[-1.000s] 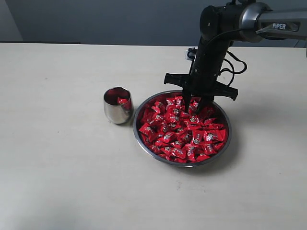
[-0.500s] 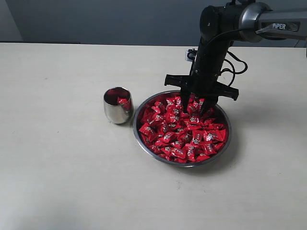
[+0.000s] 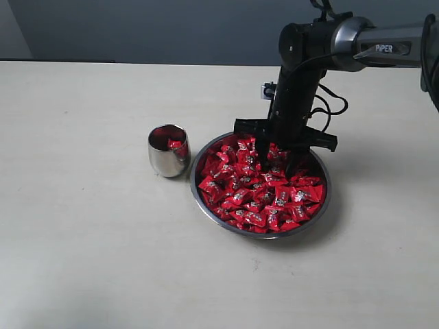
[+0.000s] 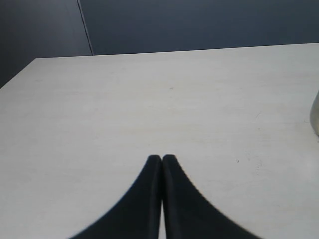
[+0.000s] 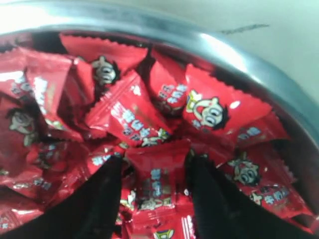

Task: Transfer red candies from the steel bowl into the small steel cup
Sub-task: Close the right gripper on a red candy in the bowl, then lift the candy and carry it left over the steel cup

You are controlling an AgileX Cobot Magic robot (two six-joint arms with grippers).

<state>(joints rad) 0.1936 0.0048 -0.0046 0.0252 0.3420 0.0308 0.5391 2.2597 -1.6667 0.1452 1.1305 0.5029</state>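
The steel bowl [image 3: 195, 179] holds a heap of red candies [image 3: 250, 195], and the small steel cup [image 3: 168, 152] stands just left of it with red candies inside. My right gripper [image 3: 276, 160] points down into the far part of the heap. In the right wrist view this gripper [image 5: 155, 167] is open, its black fingers [image 5: 214, 199] pushed among the wrappers on either side of one red candy [image 5: 159, 174], near the bowl's rim [image 5: 214, 47]. My left gripper [image 4: 162, 158] is shut and empty over bare table, with the cup's edge [image 4: 315, 117] at the side of its view.
The bowl and cup stand on a pale table [image 3: 82, 240]. A dark wall runs behind the table's far edge. The right arm [image 3: 322, 41] reaches in from the upper right, with cables hanging beside its wrist.
The right gripper's jaws have spread wider and it has sunk lower into the candies. Cup and bowl have not moved.
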